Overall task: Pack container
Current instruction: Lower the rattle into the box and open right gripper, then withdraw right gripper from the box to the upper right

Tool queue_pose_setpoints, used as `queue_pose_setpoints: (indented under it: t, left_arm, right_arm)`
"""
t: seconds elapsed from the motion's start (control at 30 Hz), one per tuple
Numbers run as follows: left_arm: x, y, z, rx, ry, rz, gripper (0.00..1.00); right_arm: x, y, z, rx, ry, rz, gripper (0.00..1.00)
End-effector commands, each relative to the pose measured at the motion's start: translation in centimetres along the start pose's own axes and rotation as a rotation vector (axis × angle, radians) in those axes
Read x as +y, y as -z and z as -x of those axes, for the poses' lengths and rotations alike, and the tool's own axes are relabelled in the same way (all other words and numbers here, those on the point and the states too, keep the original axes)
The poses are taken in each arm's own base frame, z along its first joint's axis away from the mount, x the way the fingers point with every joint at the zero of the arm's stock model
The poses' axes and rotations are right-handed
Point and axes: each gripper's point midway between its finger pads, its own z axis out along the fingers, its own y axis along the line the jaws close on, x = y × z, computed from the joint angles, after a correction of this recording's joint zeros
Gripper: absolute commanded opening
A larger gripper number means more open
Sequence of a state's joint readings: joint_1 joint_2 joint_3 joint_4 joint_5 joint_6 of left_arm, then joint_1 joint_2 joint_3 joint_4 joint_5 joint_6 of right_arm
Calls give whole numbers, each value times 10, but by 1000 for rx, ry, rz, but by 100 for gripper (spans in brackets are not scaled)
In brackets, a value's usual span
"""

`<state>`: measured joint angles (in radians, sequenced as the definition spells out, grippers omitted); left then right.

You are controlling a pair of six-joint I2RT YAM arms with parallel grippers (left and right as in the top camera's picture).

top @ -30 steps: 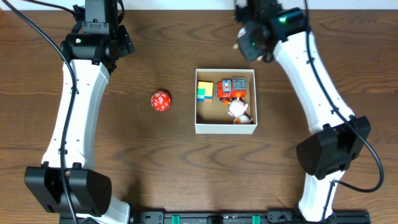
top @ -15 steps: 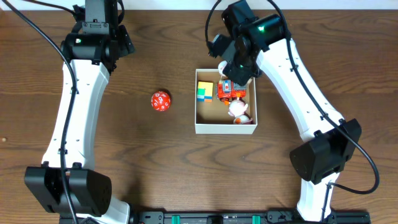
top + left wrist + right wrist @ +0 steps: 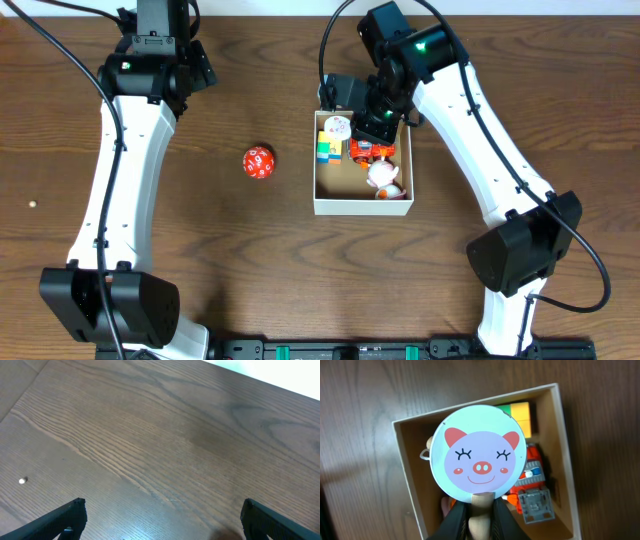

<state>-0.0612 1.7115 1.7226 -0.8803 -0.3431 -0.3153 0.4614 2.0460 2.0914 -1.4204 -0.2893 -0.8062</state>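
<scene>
The container [image 3: 361,206] is a square white-walled box with a tan inside, right of the table's middle. It holds a yellow-green-blue block [image 3: 324,148], an orange and grey toy [image 3: 371,150] and a white and red figure [image 3: 382,178]. My right gripper [image 3: 352,122] is shut on the wooden handle of a round pig-face paddle [image 3: 337,127] and holds it above the container's far left part; the paddle [image 3: 479,456] fills the right wrist view over the box [image 3: 402,460]. My left gripper [image 3: 160,520] is open and empty over bare table at the far left.
A red many-sided die with white numbers [image 3: 258,162] lies on the wooden table left of the container. A tiny white speck [image 3: 33,205] lies near the left edge and also shows in the left wrist view [image 3: 22,480].
My right arm has swung from behind the box's right corner to the left, bringing the pig-face paddle over the box's far left part. The left arm has not moved.
</scene>
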Motion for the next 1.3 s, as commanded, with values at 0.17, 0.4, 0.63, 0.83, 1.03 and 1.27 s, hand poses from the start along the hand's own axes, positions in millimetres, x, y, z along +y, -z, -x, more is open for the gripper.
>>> queue_pose_setpoints:
  t: [0.17, 0.4, 0.63, 0.83, 1.03, 1.27]
  left_arm:
    - [1, -6, -4, 14, 1, 16, 98]
    - [1, -6, -4, 13, 1, 16, 98]
    - [1, -6, -4, 14, 1, 16, 98]
    - [1, -6, -4, 14, 1, 16, 98]
    - [1, -6, -4, 14, 1, 16, 98]
    - [1, -6, -4, 14, 1, 16, 98]
  right_arm:
    - [17, -21, -9, 7, 35, 64, 2]
    - [10, -46, -13, -2, 39, 54, 7]
    - [4, -48, -8, -25, 50, 29, 18]
    - [4, -48, -8, -27, 50, 29, 18]
    - [4, -48, -8, -27, 16, 29, 54]
    - [1, -47, -4, -39, 11, 16, 75]
